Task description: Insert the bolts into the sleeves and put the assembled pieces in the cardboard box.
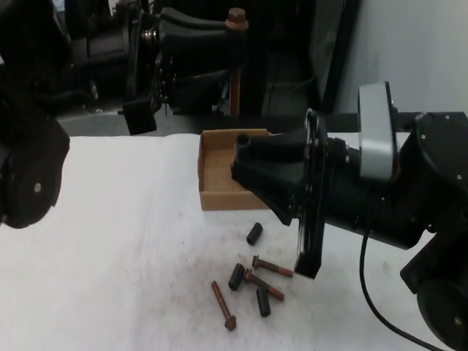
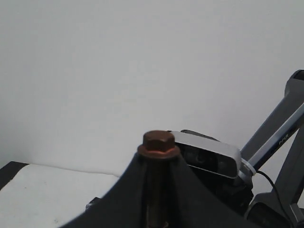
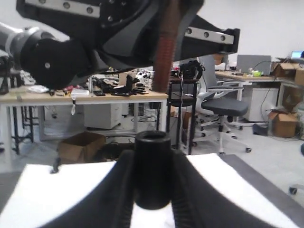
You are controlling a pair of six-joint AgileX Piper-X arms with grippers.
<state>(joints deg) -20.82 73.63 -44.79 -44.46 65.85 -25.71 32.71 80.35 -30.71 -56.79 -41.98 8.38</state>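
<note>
My left end effector [image 2: 156, 183] gripped a bolt [image 2: 158, 142] above the sleeve [image 3: 152, 164] clenched in my right end effector [image 3: 153, 202]; insertion next seemed to need straight lowering.

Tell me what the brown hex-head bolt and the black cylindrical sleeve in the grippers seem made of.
The brown hex-head bolt looks like steel: dull rusty-brown finish, threaded shank. The black cylindrical sleeve is smooth matte black: plastic, rubber or blackened metal, unclear.

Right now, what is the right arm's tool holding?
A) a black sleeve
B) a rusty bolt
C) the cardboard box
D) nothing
A: the right wrist view shows the black sleeve clamped in the right tool, while the rusty bolt sits in the left tool.
</note>
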